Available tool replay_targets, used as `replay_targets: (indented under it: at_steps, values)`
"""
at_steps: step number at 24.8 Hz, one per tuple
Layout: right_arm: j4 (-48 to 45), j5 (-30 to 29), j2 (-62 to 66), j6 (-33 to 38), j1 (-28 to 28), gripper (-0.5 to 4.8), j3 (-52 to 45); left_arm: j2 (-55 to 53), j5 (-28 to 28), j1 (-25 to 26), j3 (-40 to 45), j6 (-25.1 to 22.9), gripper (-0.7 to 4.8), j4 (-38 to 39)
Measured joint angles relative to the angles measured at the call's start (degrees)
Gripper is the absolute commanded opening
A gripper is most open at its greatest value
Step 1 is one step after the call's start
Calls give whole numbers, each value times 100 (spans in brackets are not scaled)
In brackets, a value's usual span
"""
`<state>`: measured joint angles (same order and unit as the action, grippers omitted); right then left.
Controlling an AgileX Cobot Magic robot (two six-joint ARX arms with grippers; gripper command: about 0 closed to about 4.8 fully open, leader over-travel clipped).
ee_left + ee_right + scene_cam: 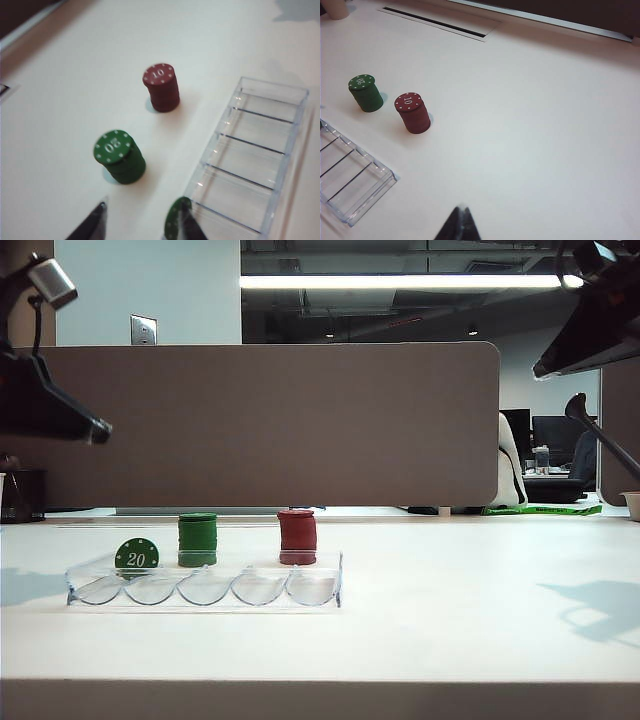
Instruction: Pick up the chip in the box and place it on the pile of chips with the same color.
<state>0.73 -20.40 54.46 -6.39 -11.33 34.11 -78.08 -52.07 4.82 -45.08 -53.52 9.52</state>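
Now my left claw (142,220) hangs above the table (450,620), over the end of the clear box (205,588) where the green chip (136,556) stands. Its two dark fingers are spread apart and hold nothing. One finger (92,222) is out over the table on the side of the green pile (120,157). The other finger crosses in front of the chip's edge, and I cannot tell whether it touches the chip.

The chip stands upright on its rim in the groove at the left end of the box, with its white "20" facing the outside camera. The other four grooves are empty.

The green pile stands on the table just behind the box, near the chip. The red pile (297,537) stands beside it, further to the right, and the two piles are apart from each other.

My right claw (461,226) is high over the bare right part of the table, well apart from the box and from both piles. Its fingers are pressed together at the tips and they carry nothing.
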Motion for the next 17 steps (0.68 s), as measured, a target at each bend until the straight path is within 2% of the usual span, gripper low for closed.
replay_targets:
  at_steps: [1, 4, 11, 17]
  values:
    - [0, 2, 0, 0, 0, -1, 0, -144, -2, 0, 0, 0, 191, 107]
    - [0, 4, 0, 0, 0, -1, 0, -380, 7, -57, 0, -90, 247, 251]
    - [0, 4, 0, 0, -2, -1, 0, -850, 221, -492, -2, -326, 247, 181]
    - [20, 7, 0, 0, 0, -1, 0, -1054, 369, -584, -2, -348, 247, -44]
